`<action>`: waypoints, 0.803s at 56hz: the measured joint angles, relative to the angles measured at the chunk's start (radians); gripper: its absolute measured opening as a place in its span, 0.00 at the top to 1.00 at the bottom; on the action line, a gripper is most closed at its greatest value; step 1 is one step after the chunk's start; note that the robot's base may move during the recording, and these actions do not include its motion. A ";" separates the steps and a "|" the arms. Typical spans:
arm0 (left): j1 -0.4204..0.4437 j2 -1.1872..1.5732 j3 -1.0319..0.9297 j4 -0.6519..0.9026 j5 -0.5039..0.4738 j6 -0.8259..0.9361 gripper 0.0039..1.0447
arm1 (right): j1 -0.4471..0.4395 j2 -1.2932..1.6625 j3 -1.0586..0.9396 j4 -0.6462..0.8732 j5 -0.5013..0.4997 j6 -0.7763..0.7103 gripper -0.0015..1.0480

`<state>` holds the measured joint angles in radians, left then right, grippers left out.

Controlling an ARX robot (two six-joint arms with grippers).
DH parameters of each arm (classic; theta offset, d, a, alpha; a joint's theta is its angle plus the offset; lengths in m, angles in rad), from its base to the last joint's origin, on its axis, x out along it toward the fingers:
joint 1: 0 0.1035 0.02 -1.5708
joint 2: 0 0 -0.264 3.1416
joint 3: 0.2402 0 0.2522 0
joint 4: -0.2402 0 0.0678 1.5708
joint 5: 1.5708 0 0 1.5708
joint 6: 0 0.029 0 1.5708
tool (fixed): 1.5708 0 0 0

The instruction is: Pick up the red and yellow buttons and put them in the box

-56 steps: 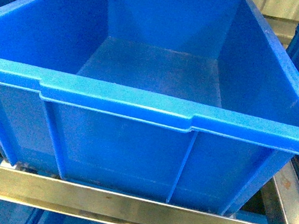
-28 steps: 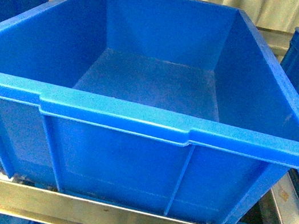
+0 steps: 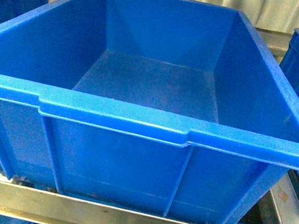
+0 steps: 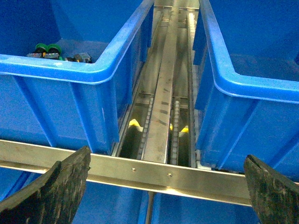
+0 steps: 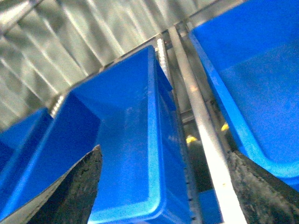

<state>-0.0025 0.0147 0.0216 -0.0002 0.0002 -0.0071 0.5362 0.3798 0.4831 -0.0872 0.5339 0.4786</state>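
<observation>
The big blue plastic box [image 3: 147, 124] sits dead ahead in the front view, its floor bare as far as can be seen — no buttons in it, neither arm in view there.

Left gripper [image 4: 163, 186]: released, its two dark pads spread wide with nothing between them, hovering over the shiny metal rail [image 4: 140, 169] and looking down the gap between two bins. The blue plastic bin holding small parts [image 4: 70, 70] lies on one side of that gap; in its far corner are green-capped buttons [image 4: 46, 48] and dark bits. No red or yellow cap is visible, so I can't tell where the targets are — likely deeper in that bin, hidden by its wall.

Right gripper [image 5: 163, 186]: also released, empty, tilted up at other bins and a corrugated wall.

Judgement: left arm is nearer the parts bin, so it should reach over that rim.
</observation>
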 joint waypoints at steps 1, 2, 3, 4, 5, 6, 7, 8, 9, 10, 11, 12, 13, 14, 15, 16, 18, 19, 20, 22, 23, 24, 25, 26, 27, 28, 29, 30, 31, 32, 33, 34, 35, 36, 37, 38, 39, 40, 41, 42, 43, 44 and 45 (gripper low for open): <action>0.000 0.000 0.000 0.000 0.000 0.000 0.08 | 0.000 -0.006 -0.011 0.006 -0.006 -0.050 0.27; 0.000 0.000 0.000 0.000 0.000 0.000 0.08 | -0.004 -0.019 -0.033 0.014 -0.015 -0.111 0.31; 0.000 0.000 0.000 0.000 0.000 0.000 0.08 | -0.010 -0.031 -0.055 0.021 -0.024 -0.154 0.34; 0.000 0.000 0.000 0.000 0.000 0.000 0.08 | -0.015 -0.037 -0.065 0.023 -0.029 -0.195 0.36; 0.000 0.000 0.000 0.000 0.000 0.000 0.08 | -0.026 -0.049 -0.087 0.028 -0.039 -0.242 0.39; 0.000 0.000 0.000 0.000 0.000 0.000 0.08 | -0.032 -0.055 -0.097 0.029 -0.043 -0.253 0.41; 0.000 0.000 0.000 0.000 0.000 0.000 0.08 | -0.048 -0.066 -0.117 0.032 -0.061 -0.291 0.44; 0.000 0.000 0.000 0.000 0.000 0.000 0.08 | -0.066 -0.077 -0.136 0.034 -0.080 -0.328 0.47; 0.000 0.000 0.000 0.000 0.000 0.000 0.08 | -0.074 -0.083 -0.145 0.034 -0.090 -0.341 0.49; 0.000 0.000 0.000 0.000 0.000 0.000 0.08 | -0.092 -0.093 -0.161 0.035 -0.111 -0.364 0.52; 0.000 0.000 0.000 0.000 0.000 0.000 0.08 | -0.101 -0.098 -0.169 0.035 -0.122 -0.370 0.54; 0.000 0.000 0.000 0.000 0.000 0.000 0.08 | -0.117 -0.108 -0.181 0.036 -0.140 -0.391 0.58; 0.000 0.000 0.000 0.000 0.000 0.000 0.08 | -0.126 -0.113 -0.188 0.037 -0.143 -0.395 0.59; 0.000 0.000 0.000 0.000 0.000 0.000 0.08 | -0.142 -0.123 -0.200 0.038 -0.166 -0.407 0.63; 0.000 0.000 0.000 0.000 0.000 0.000 0.08 | -0.151 -0.129 -0.205 0.039 -0.173 -0.416 0.64; 0.000 0.000 0.000 0.000 0.000 0.000 0.08 | -0.168 -0.138 -0.216 0.042 -0.188 -0.423 0.68; 0.000 0.000 0.000 0.000 0.000 0.000 0.08 | -0.192 -0.153 -0.229 0.044 -0.208 -0.435 0.73; 0.000 0.000 0.000 0.000 0.000 0.000 0.08 | -0.206 -0.161 -0.236 0.047 -0.220 -0.440 0.76; 0.000 0.000 0.000 0.000 0.000 0.000 0.08 | -0.222 -0.169 -0.244 0.048 -0.233 -0.445 0.79; 0.000 0.000 0.000 0.000 0.000 0.000 0.08 | -0.248 -0.182 -0.257 0.050 -0.258 -0.451 0.86; 0.000 0.000 0.000 0.000 0.000 0.000 0.08 | -0.267 -0.192 -0.269 0.053 -0.277 -0.455 0.91; 0.000 0.000 0.000 0.000 0.000 0.000 0.08 | -0.278 -0.198 -0.277 0.053 -0.286 -0.456 0.95; 0.000 0.000 0.000 0.000 0.000 0.000 0.08 | -0.285 -0.202 -0.281 0.054 -0.292 -0.457 0.96; 0.000 0.000 0.000 0.000 0.000 0.000 0.08 | -0.301 -0.210 -0.292 0.055 -0.312 -0.465 0.97; 0.000 0.000 0.000 0.000 0.000 0.000 0.08 | -0.311 -0.216 -0.299 0.056 -0.323 -0.465 0.97; 0.000 0.000 0.000 0.000 0.000 0.000 0.08 | -0.316 -0.219 -0.302 0.056 -0.328 -0.467 0.97; 0.000 0.000 0.000 0.000 0.000 0.000 0.08 | -0.326 -0.224 -0.309 0.056 -0.338 -0.468 0.97; 0.000 0.000 0.000 0.000 0.000 0.000 0.08 | -0.336 -0.229 -0.316 0.058 -0.347 -0.469 0.97; 0.000 0.000 0.000 0.000 0.000 0.000 0.08 | -0.341 -0.232 -0.319 0.059 -0.349 -0.469 0.97; 0.000 0.000 0.000 0.000 0.000 0.000 0.08 | -0.350 -0.236 -0.325 0.060 -0.359 -0.469 0.97; 0.000 0.000 0.000 0.000 0.000 0.000 0.08 | -0.354 -0.239 -0.328 0.061 -0.364 -0.469 0.97; 0.000 0.000 0.000 0.000 0.000 0.000 0.08 | -0.362 -0.243 -0.332 0.061 -0.370 -0.469 0.97; 0.000 0.000 0.000 0.000 0.000 0.000 0.08 | -0.367 -0.246 -0.335 0.061 -0.374 -0.469 0.97; 0.000 0.000 0.000 0.000 0.000 0.000 0.08 | -0.387 -0.252 -0.340 0.061 -0.400 -0.470 0.97; 0.000 0.000 0.000 0.000 0.000 0.000 0.08 | -0.398 -0.254 -0.342 0.061 -0.422 -0.470 0.97; 0.000 0.000 0.000 0.000 0.000 0.000 0.08 | -0.427 -0.260 -0.347 0.061 -0.463 -0.471 0.97; 0.000 0.000 0.000 0.000 0.000 0.000 0.08 | -0.442 -0.262 -0.349 0.061 -0.479 -0.472 0.97; 0.000 0.000 0.000 0.000 0.000 0.000 0.08 | -0.469 -0.269 -0.354 0.061 -0.505 -0.472 0.97; 0.000 0.000 0.000 0.000 0.001 0.000 0.08 | -0.481 -0.270 -0.356 0.061 -0.514 -0.472 0.97; 0.000 0.000 0.000 0.000 0.001 0.000 0.08 | -0.497 -0.273 -0.360 0.061 -0.523 -0.472 0.97; 0.000 0.000 0.000 0.000 0.000 0.000 0.08 | -0.504 -0.274 -0.362 0.061 -0.523 -0.472 0.97; 0.000 0.000 0.000 0.000 0.000 0.000 0.08 | -0.516 -0.277 -0.366 0.062 -0.523 -0.472 0.97; 0.000 0.000 0.000 0.000 0.000 0.000 0.08 | -0.522 -0.280 -0.371 0.063 -0.523 -0.472 0.97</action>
<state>-0.0025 0.0147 0.0216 -0.0002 -0.0002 -0.0071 0.0139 0.0994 0.1123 -0.0246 0.0109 0.0063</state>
